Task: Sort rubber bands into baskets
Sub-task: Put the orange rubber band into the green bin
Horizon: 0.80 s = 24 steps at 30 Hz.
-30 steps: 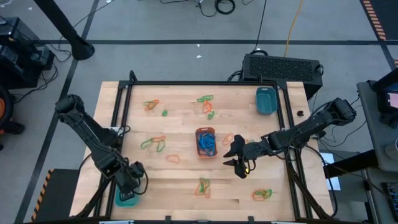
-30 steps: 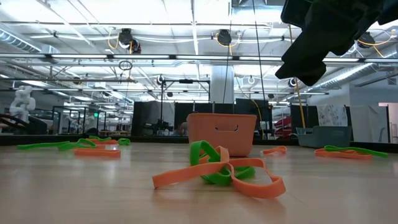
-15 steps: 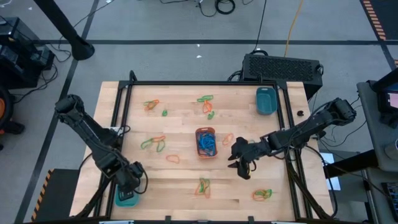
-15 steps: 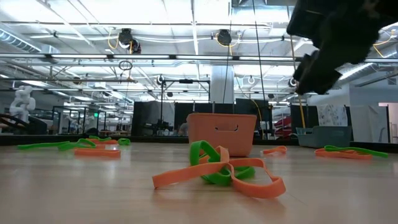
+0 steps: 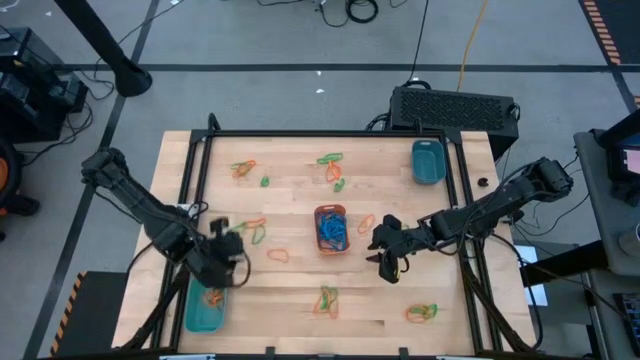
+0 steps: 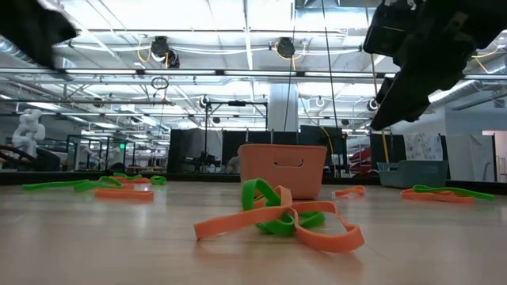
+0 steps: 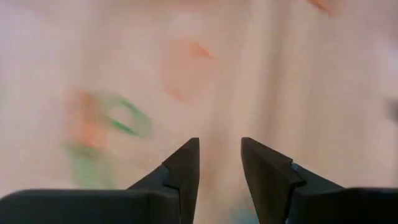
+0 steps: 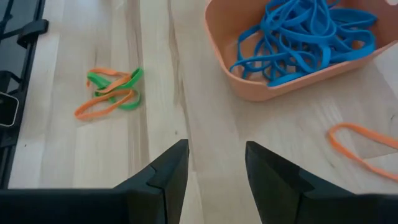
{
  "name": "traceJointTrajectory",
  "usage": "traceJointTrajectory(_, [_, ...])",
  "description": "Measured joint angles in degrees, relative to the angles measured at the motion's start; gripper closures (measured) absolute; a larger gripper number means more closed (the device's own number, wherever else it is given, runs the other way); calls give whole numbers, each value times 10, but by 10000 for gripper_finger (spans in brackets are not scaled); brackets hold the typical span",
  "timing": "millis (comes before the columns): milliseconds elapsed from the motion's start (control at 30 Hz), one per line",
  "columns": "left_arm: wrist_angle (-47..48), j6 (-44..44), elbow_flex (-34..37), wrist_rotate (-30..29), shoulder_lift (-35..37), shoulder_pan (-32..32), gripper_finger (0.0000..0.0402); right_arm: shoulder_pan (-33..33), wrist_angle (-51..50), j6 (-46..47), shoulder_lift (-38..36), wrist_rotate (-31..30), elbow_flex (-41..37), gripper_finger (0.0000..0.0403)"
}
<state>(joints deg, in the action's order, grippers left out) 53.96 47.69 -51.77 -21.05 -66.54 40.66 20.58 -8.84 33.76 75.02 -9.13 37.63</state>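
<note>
The orange basket [image 5: 331, 228] stands mid-table and holds blue rubber bands [image 8: 298, 37]. One teal basket [image 5: 205, 312] stands at the near left with something orange in it. The other teal basket [image 5: 428, 161] stands at the far right. Orange and green rubber bands lie flat in loose clusters on the wood [image 5: 245, 230] [image 5: 326, 300] [image 5: 421, 312] [image 5: 243, 168] [image 5: 331, 165]. My left gripper [image 5: 225, 245] is open and empty above the table, beside the left cluster [image 7: 106, 124]. My right gripper [image 5: 385, 258] is open and empty, just right of the orange basket [image 8: 249, 81].
A black frame [image 5: 330, 134] runs round the wooden table. A black box [image 5: 452, 108] and cables lie beyond the far edge. A single orange band [image 8: 360, 140] lies near my right gripper. Bare wood shows between the clusters.
My left gripper has risen from over the near-left teal basket and gone quickly toward the far edge and right, to beside the left orange-and-green cluster. My right gripper has turned about its wrist and stayed right of the orange basket.
</note>
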Motion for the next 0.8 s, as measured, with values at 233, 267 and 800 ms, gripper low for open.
traceJointTrajectory(233, [95,-39,15,-60,2,-204,276,0,5,-16,0,-1,0,252])
traceJointTrajectory(267, [94,-62,19,-55,2,-240,276,0,9,-18,0,-1,0,252])
traceJointTrajectory(800, [57,-270,27,110,-67,-761,276,0,9,-34,0,-1,0,252])
